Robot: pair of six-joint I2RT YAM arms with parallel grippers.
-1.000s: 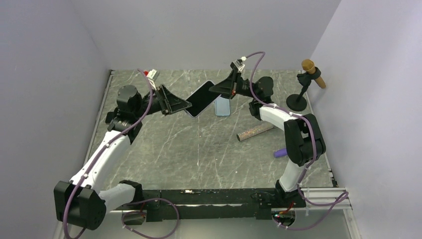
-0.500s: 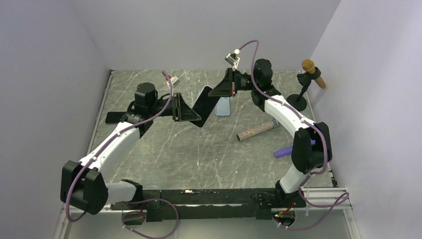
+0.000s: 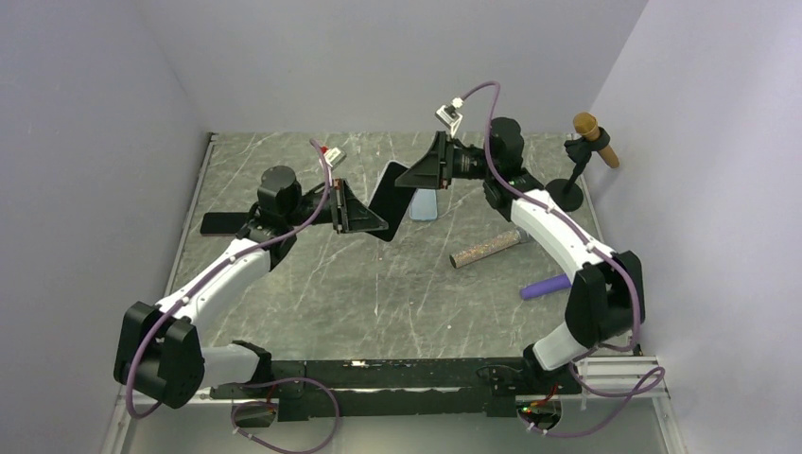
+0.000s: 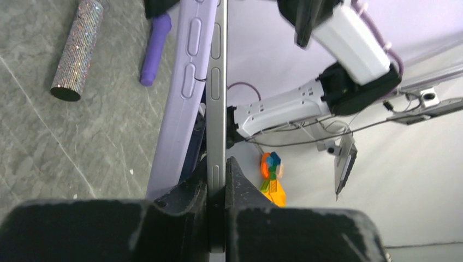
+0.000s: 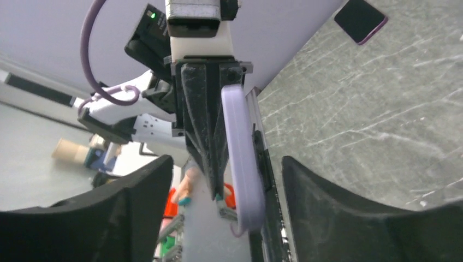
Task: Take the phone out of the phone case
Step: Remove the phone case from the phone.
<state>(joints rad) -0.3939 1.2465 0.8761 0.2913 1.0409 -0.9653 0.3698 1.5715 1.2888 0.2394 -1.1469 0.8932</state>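
Note:
The phone point(image 3: 390, 200) stands tilted above the table's back middle, dark face toward the camera. My left gripper point(image 3: 367, 221) is shut on its lower end. In the left wrist view the phone's silver edge point(image 4: 217, 103) is pinched between my fingers at my left gripper point(image 4: 217, 177), and the lilac phone case point(image 4: 183, 98) bows away from it on the left. My right gripper point(image 3: 417, 176) stands open around the upper end. In the right wrist view the lilac case point(image 5: 240, 164) and the phone's dark edge point(image 5: 267, 180) lie between the open jaws of my right gripper point(image 5: 226, 166), touching neither.
A light blue flat case point(image 3: 425, 203) lies just right of the phone. A glitter cylinder point(image 3: 485, 250) and a purple stick point(image 3: 546, 285) lie to the right. A dark phone point(image 3: 222, 223) lies at the left, and a microphone on a stand point(image 3: 588, 142) is back right.
My right gripper has opened and let go of the upper end. My left gripper has closed on the phone's lower end and moved in to the right with it.

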